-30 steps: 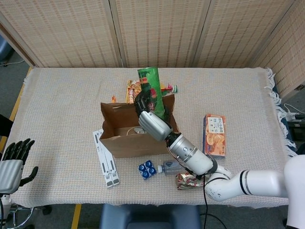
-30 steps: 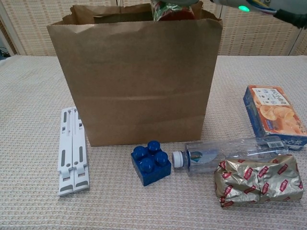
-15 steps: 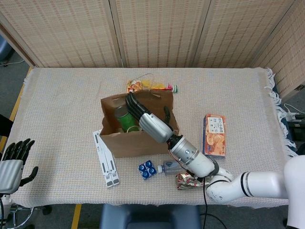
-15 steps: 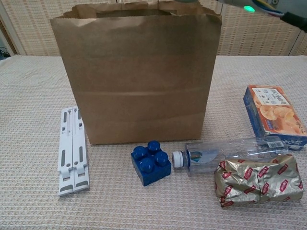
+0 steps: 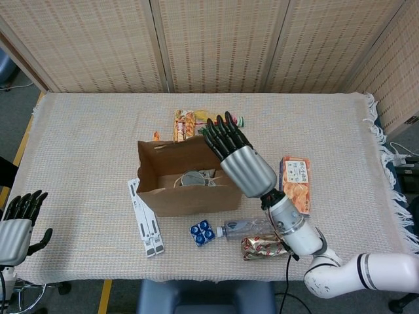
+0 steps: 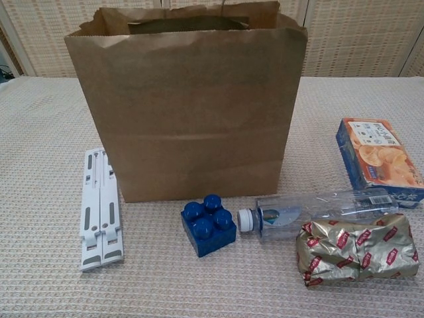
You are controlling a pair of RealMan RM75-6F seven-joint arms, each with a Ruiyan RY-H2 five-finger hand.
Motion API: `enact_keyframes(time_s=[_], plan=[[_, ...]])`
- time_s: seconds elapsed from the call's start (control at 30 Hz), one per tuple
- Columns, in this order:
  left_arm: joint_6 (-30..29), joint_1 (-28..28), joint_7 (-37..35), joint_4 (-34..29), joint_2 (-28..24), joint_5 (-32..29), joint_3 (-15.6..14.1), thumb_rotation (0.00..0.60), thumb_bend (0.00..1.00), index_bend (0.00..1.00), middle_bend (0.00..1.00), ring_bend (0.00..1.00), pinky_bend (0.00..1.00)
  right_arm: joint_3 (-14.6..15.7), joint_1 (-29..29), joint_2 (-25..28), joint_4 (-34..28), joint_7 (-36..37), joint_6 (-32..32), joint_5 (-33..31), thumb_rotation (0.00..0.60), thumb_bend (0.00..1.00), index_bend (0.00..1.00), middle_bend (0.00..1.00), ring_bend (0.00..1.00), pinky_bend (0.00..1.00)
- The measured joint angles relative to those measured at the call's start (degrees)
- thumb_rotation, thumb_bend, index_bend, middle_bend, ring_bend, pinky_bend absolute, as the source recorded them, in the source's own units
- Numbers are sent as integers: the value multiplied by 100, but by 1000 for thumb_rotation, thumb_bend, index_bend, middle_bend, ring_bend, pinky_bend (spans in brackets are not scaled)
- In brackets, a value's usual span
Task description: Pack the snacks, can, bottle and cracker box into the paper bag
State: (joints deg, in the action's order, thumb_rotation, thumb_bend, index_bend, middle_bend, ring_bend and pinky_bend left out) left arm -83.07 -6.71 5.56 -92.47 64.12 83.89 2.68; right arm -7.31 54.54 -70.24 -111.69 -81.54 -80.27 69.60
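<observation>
The brown paper bag stands open at mid-table, and a can's metal top shows inside it. My right hand hovers above the bag's right rim, fingers spread, holding nothing. A clear bottle lies in front of the bag, beside a gold snack packet. The orange cracker box lies to the right. A colourful snack pack lies behind the bag. My left hand rests off the table's near left corner, fingers apart and empty.
A white folded stand lies left of the bag. A blue toy brick sits just in front of the bag. Woven screens back the table, whose right edge has a fringe.
The green can held over the bag went down into it. My right hand let go, lifted out and moved right with fingers spread. The left hand stayed still.
</observation>
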Motion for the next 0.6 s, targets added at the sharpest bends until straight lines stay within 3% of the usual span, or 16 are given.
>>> enact_keyframes(time_s=[0.33,0.6], plan=[[-56,20,151,-18,54,-36,21,600,379,33,0,0,0,754,-1472,737,-590,2529,-280,13,600,68,0,58,1,57],[-77,25,233,-32,80,-61,36,600,379,30,0,0,0,1178,-2019,1366,-488,4156,581,-282,600,35,0,55,1,57]])
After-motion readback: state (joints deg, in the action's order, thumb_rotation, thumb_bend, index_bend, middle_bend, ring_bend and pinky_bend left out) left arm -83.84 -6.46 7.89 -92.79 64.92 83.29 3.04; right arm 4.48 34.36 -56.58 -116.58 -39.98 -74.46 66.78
